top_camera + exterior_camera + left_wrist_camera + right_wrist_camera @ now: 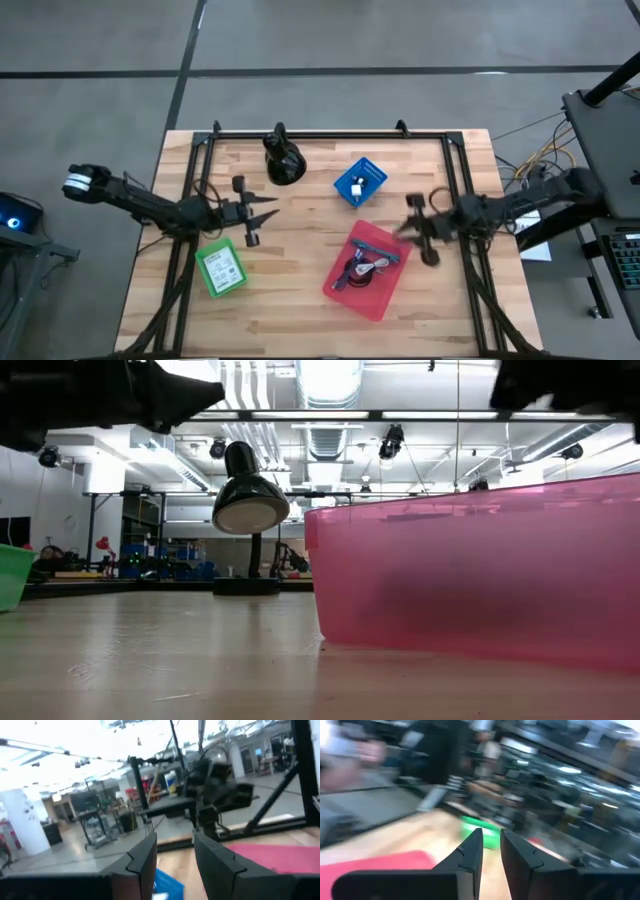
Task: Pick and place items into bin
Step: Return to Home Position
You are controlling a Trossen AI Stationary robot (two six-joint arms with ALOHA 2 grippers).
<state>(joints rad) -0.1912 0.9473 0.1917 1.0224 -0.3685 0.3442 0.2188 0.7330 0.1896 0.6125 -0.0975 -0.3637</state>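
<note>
We are observing the left end effector [268,207] hovering empty, fingers parted, above the bench [300,300] near the green bin [222,268], the right end effector [413,230] hovering empty, fingers narrowly parted, beside the pink bin [388,295], and the cables [362,268] lying inside that bin.

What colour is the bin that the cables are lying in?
The bin is translucent pink; the low view shows it best.
</note>
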